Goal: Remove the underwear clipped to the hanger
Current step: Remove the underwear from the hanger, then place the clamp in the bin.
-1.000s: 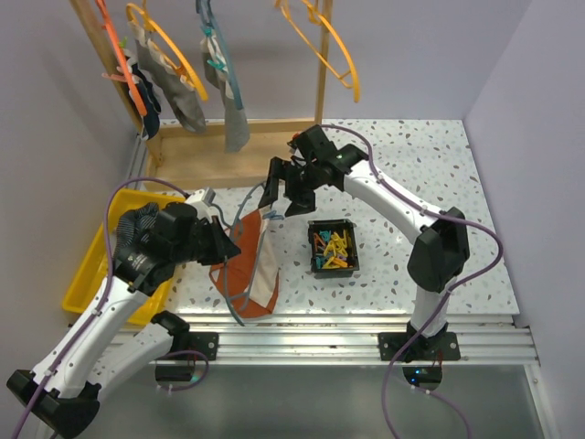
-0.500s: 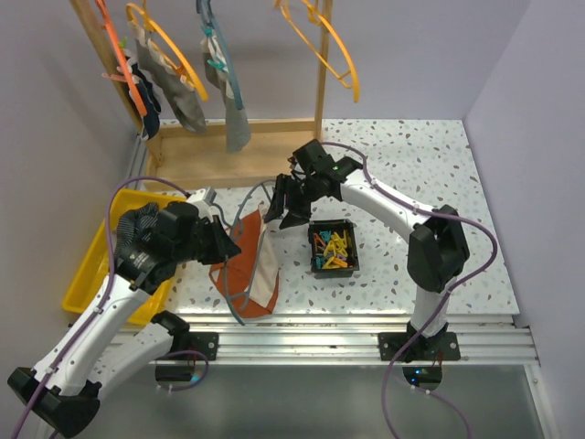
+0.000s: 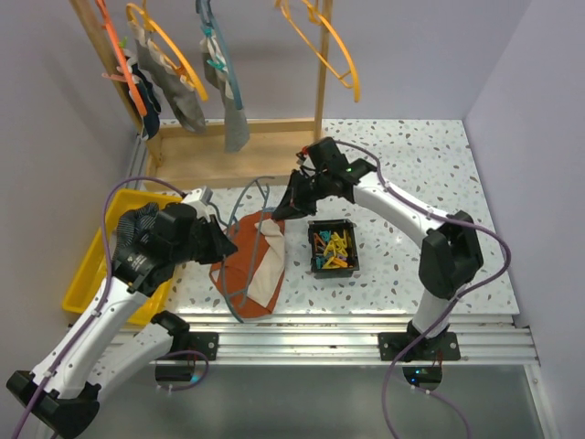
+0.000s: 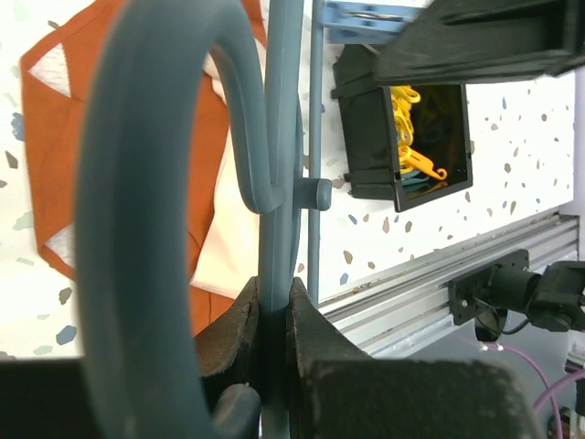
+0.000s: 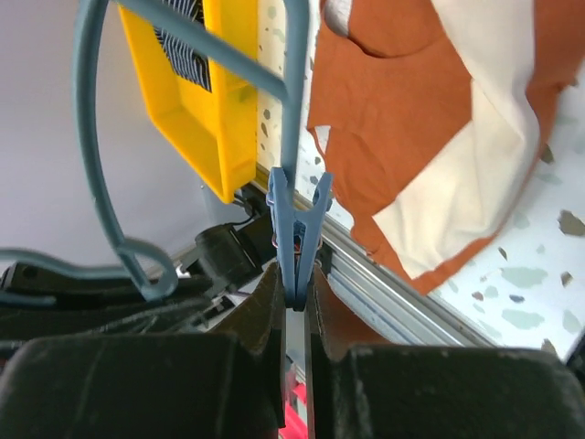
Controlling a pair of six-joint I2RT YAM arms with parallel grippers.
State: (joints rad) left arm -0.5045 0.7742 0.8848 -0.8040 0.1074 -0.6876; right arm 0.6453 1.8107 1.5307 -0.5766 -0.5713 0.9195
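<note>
Now the right gripper [image 5: 294, 291] has shut — its fingers pinch the blue clip [image 5: 298, 224] on the grey-blue hanger [image 4: 277, 137], which the left gripper [image 4: 271, 320] clamps. Rust-brown underwear [image 3: 243, 258] lies spread on the table [image 3: 430, 146] below — probably released.

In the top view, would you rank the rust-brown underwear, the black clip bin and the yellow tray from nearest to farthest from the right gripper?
From the right gripper:
1. rust-brown underwear, right beside it, on its left and toward the arm bases.
2. black clip bin, slightly off to its right.
3. yellow tray, far off on the left side.
</note>
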